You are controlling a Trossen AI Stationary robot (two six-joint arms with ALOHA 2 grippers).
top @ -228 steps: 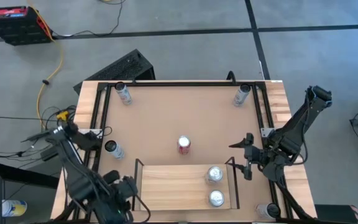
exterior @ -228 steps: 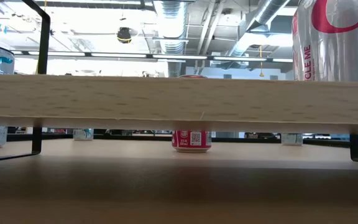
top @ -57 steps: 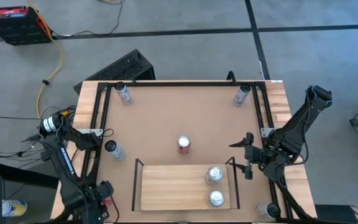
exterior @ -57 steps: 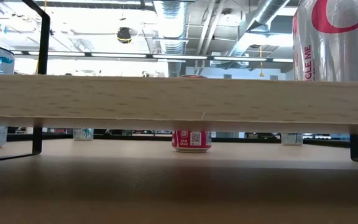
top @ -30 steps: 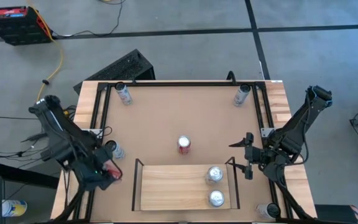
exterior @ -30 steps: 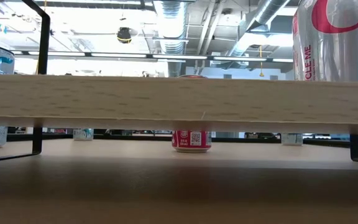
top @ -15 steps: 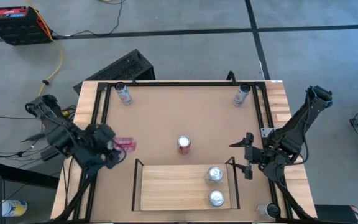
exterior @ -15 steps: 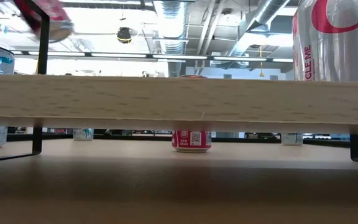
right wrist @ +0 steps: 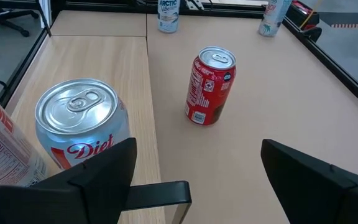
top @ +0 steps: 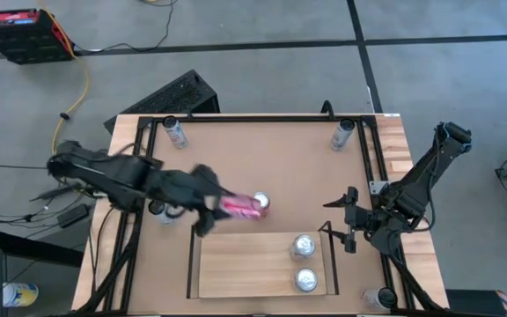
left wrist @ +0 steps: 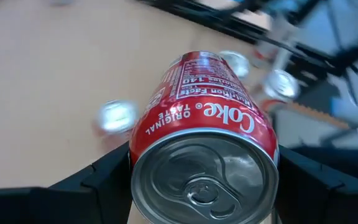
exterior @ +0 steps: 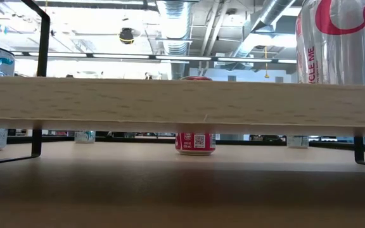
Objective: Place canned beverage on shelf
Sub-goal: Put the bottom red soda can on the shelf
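My left gripper pinches a red can lying on its side; in the wrist view the can fills the gap between my fingers, lid toward the camera. Half a second ago I held it over the table's left edge. Now it is near the table's middle, just beyond the far edge of the shelf and overlapping a second red can standing there. I judge the carry nearly done: the can still has to come over the shelf, be turned upright and set down. My left arm stretches from the left edge, nearly flat, across to the middle.

My right gripper waits by the shelf's right rail, jaws spread and empty. Two silver cans stand at the shelf's right end; its left part is bare.
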